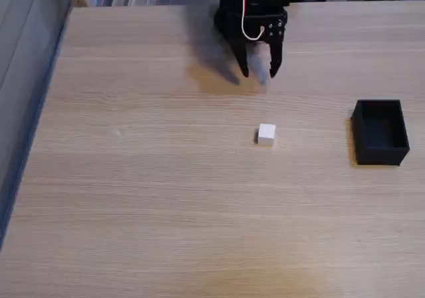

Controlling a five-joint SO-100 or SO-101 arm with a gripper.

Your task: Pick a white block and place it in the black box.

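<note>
A small white block [266, 135] rests on the wooden table near the middle of the fixed view. The black box [380, 132] stands open-topped at the right, well apart from the cube, and looks empty. My black gripper [259, 71] hangs at the far side of the table, beyond the cube and not touching it. Its two fingers point down toward the table with a gap between them and nothing held, so it is open. Red and white wires loop over its body.
The table's left edge [40, 112] runs diagonally beside a grey floor. Clutter and shelving sit behind the far edge. Bare wood lies between the cube and the box, and across the near half.
</note>
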